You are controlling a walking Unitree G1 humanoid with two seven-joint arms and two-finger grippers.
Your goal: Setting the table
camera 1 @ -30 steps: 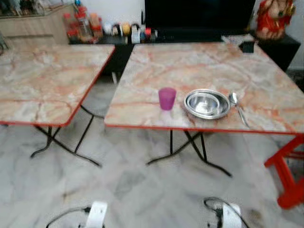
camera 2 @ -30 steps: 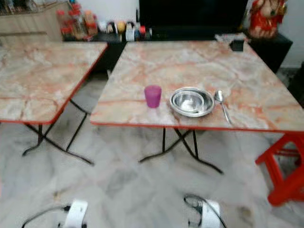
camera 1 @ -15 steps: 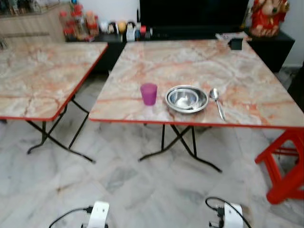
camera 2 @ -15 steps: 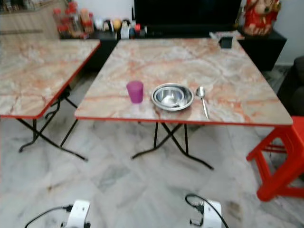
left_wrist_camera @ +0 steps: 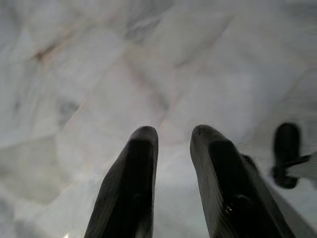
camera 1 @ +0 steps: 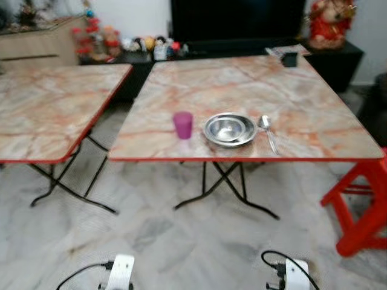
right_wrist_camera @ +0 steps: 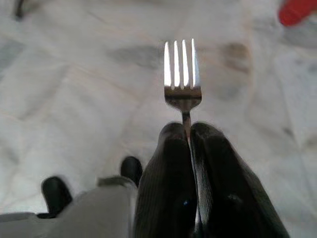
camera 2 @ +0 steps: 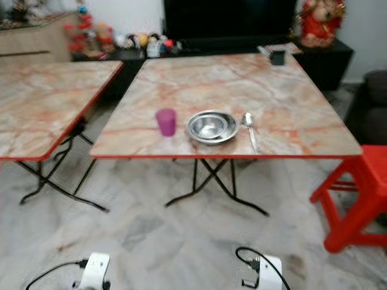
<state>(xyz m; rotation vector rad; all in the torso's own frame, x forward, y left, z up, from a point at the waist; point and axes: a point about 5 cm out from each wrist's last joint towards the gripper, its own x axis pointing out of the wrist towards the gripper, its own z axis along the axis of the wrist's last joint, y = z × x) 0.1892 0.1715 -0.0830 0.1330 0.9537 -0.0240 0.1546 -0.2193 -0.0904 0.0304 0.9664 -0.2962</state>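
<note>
A marble-topped folding table [camera 1: 290,115] with a red rim stands ahead of me. Near its front edge sit a purple cup [camera 1: 182,125], a steel bowl [camera 1: 229,129] and a spoon [camera 1: 266,132] in a row. My right gripper [right_wrist_camera: 188,130] hangs low over the floor, shut on the handle of a steel fork [right_wrist_camera: 181,74] whose tines stick out past the fingertips. My left gripper [left_wrist_camera: 171,136] also hangs over the floor, open with nothing between its fingers.
A second marble table [camera 1: 48,109] stands at the left, with a gap between the two. A red plastic stool [camera 1: 363,199] is at the right. A dark cabinet [camera 1: 242,45] with bottles and a red figure lines the back wall. Marble floor lies between me and the tables.
The whole view has shifted, so the camera has moved; the table shows slightly lower and more centred. Cup, bowl and spoon keep their places on the table.
</note>
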